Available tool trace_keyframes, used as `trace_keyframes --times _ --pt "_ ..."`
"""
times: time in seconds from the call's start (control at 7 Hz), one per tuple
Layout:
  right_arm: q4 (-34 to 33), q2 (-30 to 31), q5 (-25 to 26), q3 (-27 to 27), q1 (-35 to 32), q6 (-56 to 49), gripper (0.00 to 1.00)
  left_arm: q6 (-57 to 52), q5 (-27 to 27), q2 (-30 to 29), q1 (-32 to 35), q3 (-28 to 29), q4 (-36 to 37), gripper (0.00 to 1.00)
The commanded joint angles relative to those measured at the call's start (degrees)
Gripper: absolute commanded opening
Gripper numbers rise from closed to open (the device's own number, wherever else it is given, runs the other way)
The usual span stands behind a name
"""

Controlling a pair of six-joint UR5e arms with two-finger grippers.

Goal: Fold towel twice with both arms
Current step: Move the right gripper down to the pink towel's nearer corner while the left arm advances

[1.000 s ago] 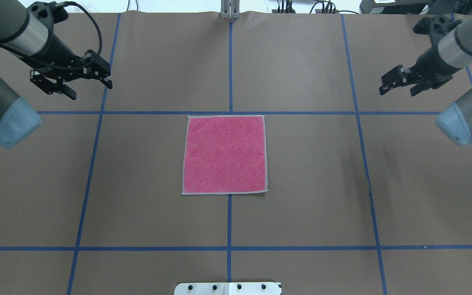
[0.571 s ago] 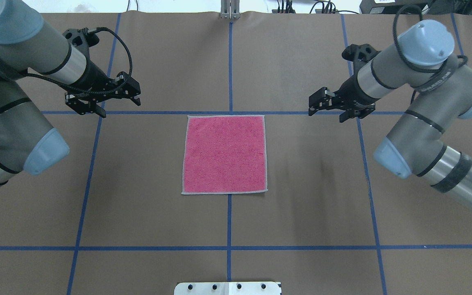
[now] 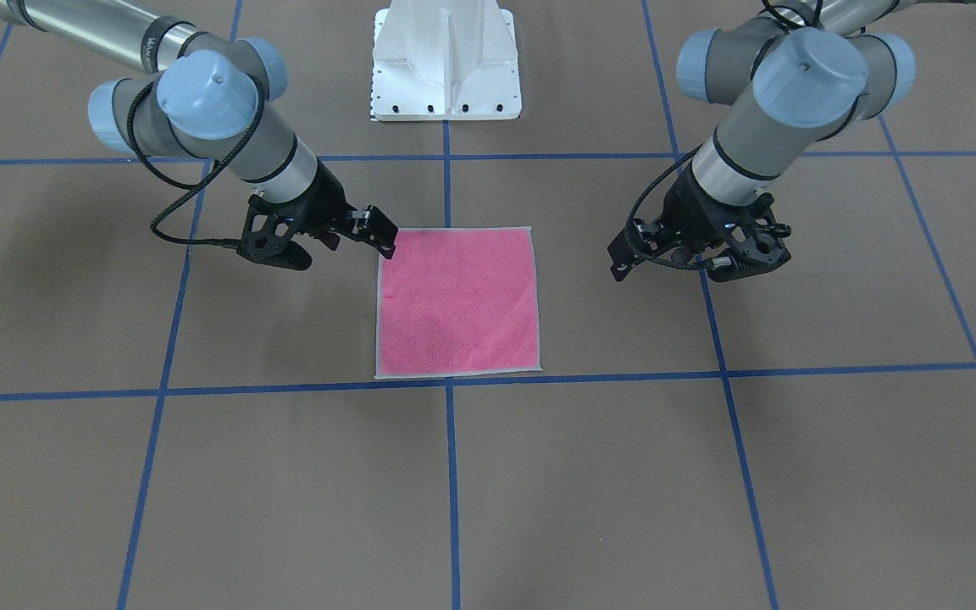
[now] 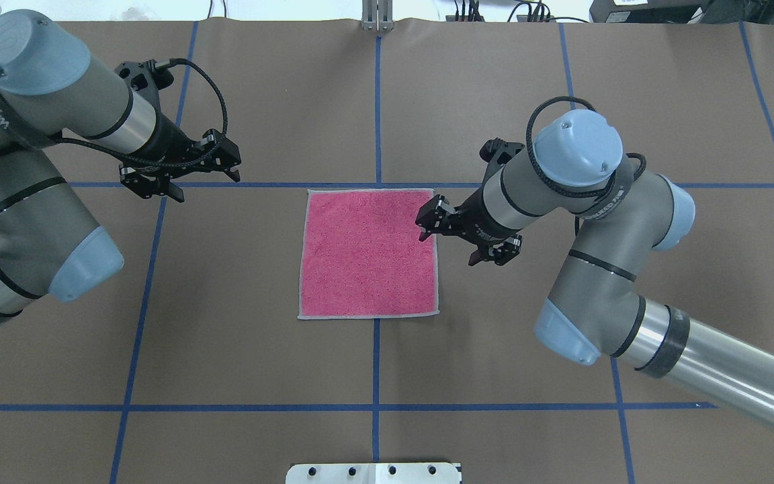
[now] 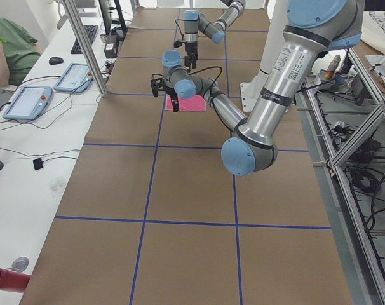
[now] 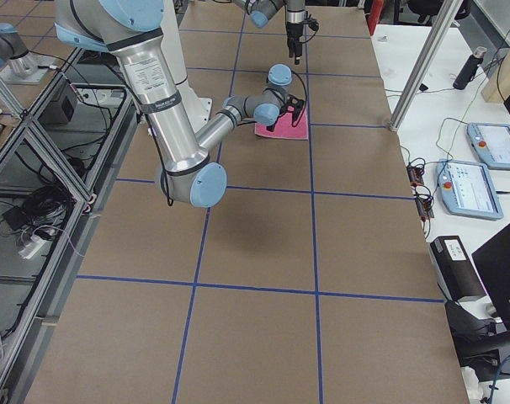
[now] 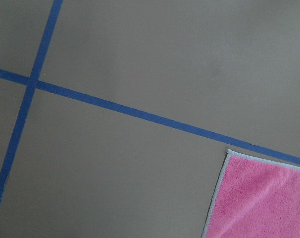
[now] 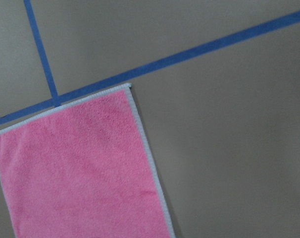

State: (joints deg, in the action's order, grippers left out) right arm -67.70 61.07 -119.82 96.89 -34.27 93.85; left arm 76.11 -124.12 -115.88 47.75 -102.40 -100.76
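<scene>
The towel (image 4: 368, 253) lies flat and unfolded at the table's middle, pink face up with light grey edging (image 3: 454, 301). My right gripper (image 4: 447, 249) hovers open at the towel's right edge, one fingertip (image 4: 422, 234) over the cloth near its far right corner, nothing held. My left gripper (image 4: 207, 188) is open and empty, well off to the left of the towel's far left corner. In the front-facing view the right gripper (image 3: 340, 254) is beside the towel and the left gripper (image 3: 683, 269) stands apart. Both wrist views show towel corners (image 7: 261, 201) (image 8: 75, 168) but no fingers.
Blue tape lines (image 4: 377, 101) cross the brown table cover. The white pedestal base (image 3: 446, 68) sits at the robot's side of the table. A desk with tablets (image 5: 27, 101) and a seated person (image 5: 5, 54) lies beyond the table's far edge.
The right arm has swung in from the far right corner to the towel's right edge. The left arm has moved inward toward the towel's far left corner. The towel has not moved.
</scene>
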Motion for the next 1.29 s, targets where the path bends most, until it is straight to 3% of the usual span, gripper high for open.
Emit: trace_keyframes --times 0.0,0.86,1.0,1.14 --pt "-0.1 -0.4 4.5 -1.5 4.6 1.6 0.95 0.1 0.0 0.0 0.0 -0.1 -0.1 1.00" --pt "-0.1 -0.7 6.4 -3.6 7.8 1.4 0.87 -0.1 0.0 0.1 0.0 -0.8 -0.1 1.00" --pt "-0.1 -0.7 6.4 -3.6 7.8 1.9 0.78 -0.1 0.0 0.2 0.0 -0.8 -0.1 1.00" --pt "0.0 -0.7 6.4 -3.6 7.8 2.1 0.43 -0.1 0.0 0.2 0.0 -0.8 -0.1 1.00"
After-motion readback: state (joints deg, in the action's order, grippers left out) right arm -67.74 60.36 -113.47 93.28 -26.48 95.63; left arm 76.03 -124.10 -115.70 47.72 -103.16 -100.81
